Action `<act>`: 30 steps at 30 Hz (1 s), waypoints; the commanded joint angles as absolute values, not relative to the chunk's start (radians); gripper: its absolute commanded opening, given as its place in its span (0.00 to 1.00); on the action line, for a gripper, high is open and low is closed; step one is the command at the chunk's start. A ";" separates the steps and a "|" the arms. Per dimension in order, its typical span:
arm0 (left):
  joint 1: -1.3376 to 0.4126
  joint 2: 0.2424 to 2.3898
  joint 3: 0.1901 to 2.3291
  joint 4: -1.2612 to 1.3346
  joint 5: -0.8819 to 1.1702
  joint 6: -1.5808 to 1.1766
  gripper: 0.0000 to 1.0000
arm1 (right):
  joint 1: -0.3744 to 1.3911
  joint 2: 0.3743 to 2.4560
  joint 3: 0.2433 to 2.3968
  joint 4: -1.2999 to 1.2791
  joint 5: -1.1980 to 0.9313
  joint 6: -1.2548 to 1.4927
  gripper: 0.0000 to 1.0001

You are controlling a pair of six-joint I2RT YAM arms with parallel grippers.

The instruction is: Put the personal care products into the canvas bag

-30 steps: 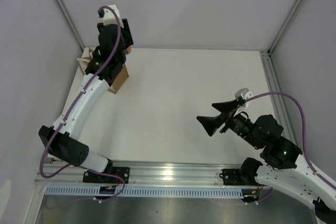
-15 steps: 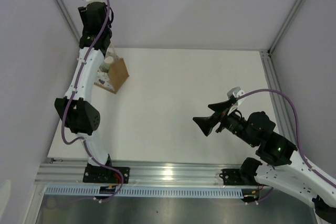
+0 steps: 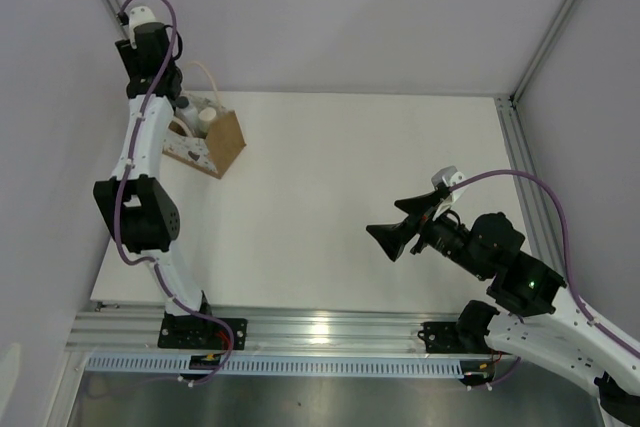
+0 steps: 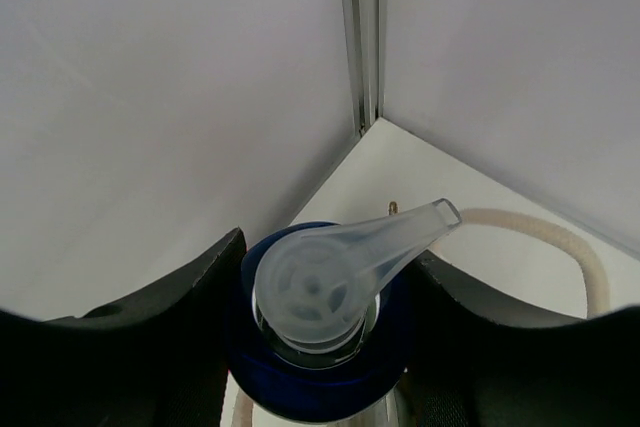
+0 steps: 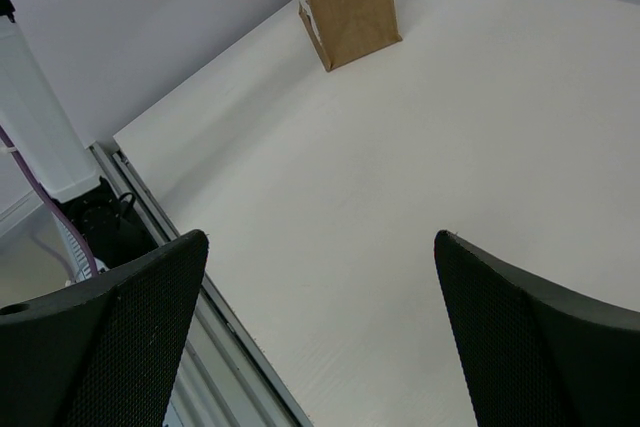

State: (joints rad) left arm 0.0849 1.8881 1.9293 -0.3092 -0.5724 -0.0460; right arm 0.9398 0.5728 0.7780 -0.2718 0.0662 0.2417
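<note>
- Top external view showed the small tan-brown canvas bag (image 3: 224, 142) with a white speckled front panel, standing upright at the far left corner of the white table (image 3: 330, 167). Pale bottle tops (image 3: 206, 117) poked above its rim.
- From that height the left arm (image 3: 140, 147) reached tall over the same corner, but its fingers were too small and too hidden to read.
- Left wrist view filled that gap: the left gripper (image 4: 325, 257) was clamped on a bottle with a dark blue cap and a translucent pump head (image 4: 320, 292), a black finger (image 4: 170, 317) pressed against each side of the cap.
- The bottle's body lay out of sight there, so I could not tell whether it sat inside the bag. A cream loop handle (image 4: 540, 230) curved just beyond one finger.
- The right gripper (image 3: 390, 237) hung well apart from the bag, above the near right part of the table, its jaws spread wide with nothing between them.
- Right wrist view alone showed the bag from the side, far off beyond bare tabletop and framed between the two parted fingers.
</note>
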 commanded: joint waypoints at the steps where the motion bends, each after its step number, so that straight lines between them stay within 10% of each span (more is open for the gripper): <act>1: 0.097 1.856 1.928 -0.180 -0.569 -0.058 0.00 | 0.945 0.572 0.781 -0.250 0.052 0.252 1.00; 30: 0.155 1.913 1.729 -0.006 -0.470 -0.075 0.00 | 0.945 0.575 0.779 -0.245 0.041 0.256 0.99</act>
